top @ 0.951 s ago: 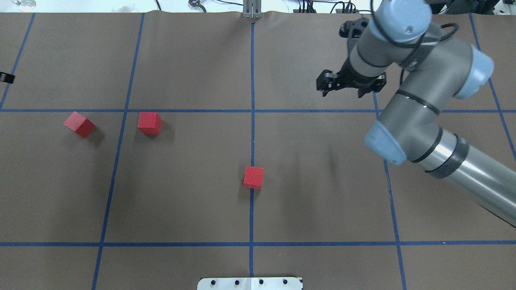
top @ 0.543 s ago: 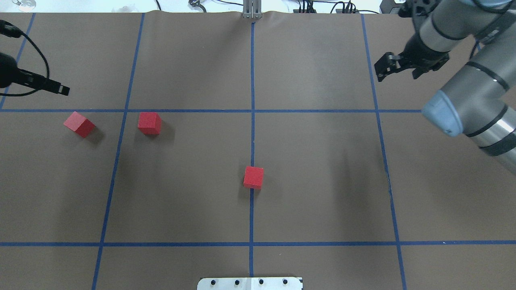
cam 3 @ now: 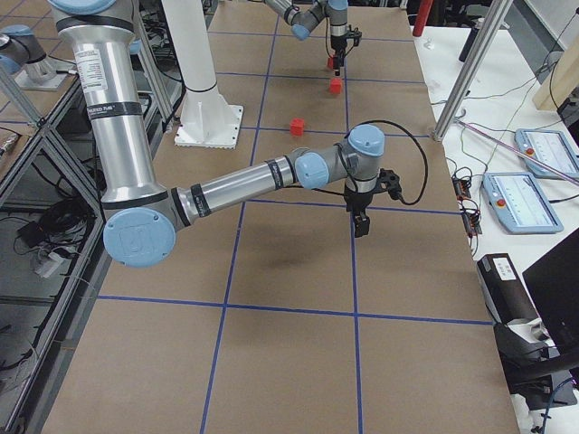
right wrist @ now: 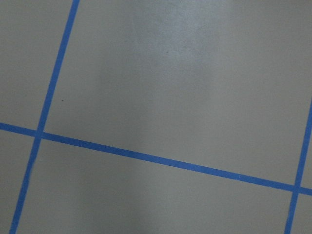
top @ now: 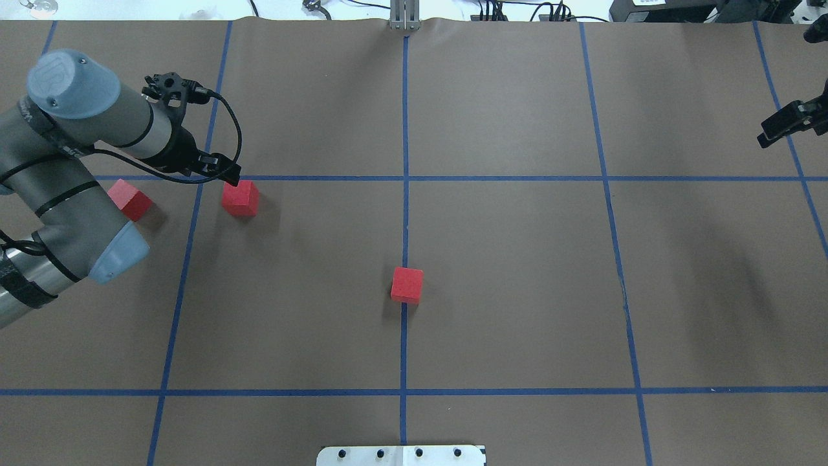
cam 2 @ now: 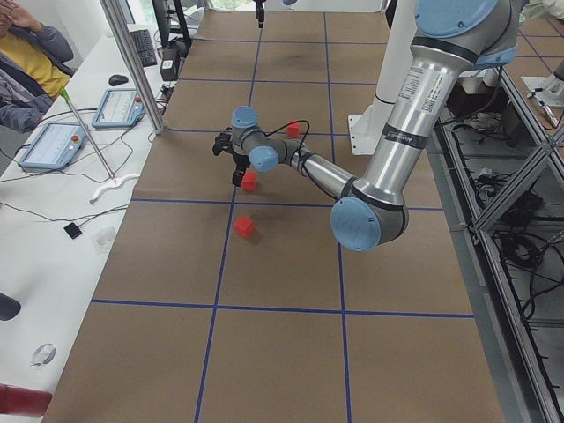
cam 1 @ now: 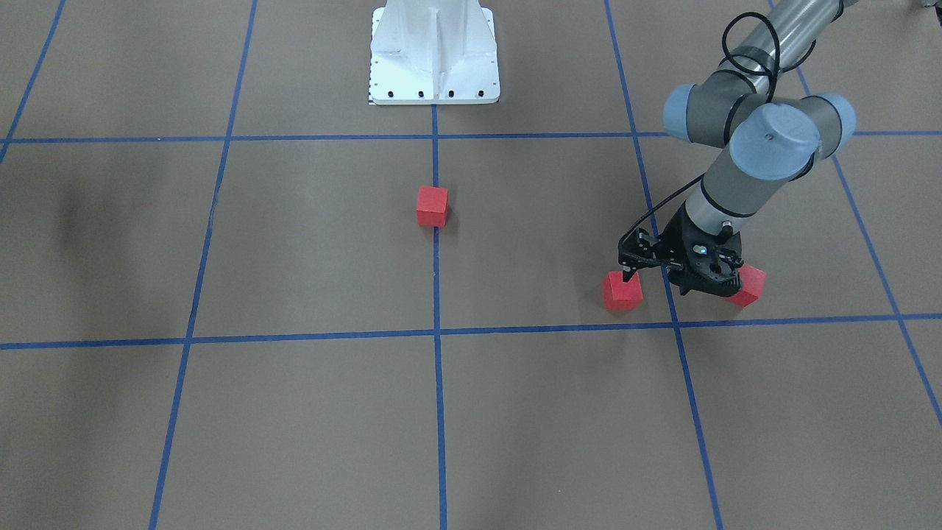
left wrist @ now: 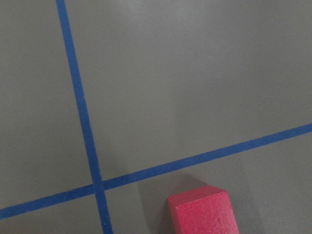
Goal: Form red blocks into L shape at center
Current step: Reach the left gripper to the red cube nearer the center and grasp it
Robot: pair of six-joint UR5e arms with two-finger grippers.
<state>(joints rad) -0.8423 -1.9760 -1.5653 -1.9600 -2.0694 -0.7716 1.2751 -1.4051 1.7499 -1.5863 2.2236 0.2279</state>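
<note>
— Where are the blocks?
— All three are on the table (top: 517, 291); the center block (top: 407, 285) sits on the middle tape line (top: 405, 116), apart from the others; the inner block (top: 240, 198) and the outer block (top: 132, 203) lie well off on the robot's left, either side of another tape line, just on the robot's side of a cross line.
— And the left hand?
— The left hand (cam 1: 678, 281) hangs low over that pair, fingers apart, gripping nothing; from the front, one fingertip (cam 1: 628, 275) shows at the inner block's top edge, and the hand's other side hides part of the outer block; whether anything touches, I cannot tell; its wrist camera shows one block at the bottom edge, near a tape crossing.
— The right hand?
— The right hand (cam 3: 359, 226) is far off toward the robot's right, above bare table by a tape line, well apart from every block; its fingers are spread.
— An L yet?
— No; no two blocks touch.
</note>
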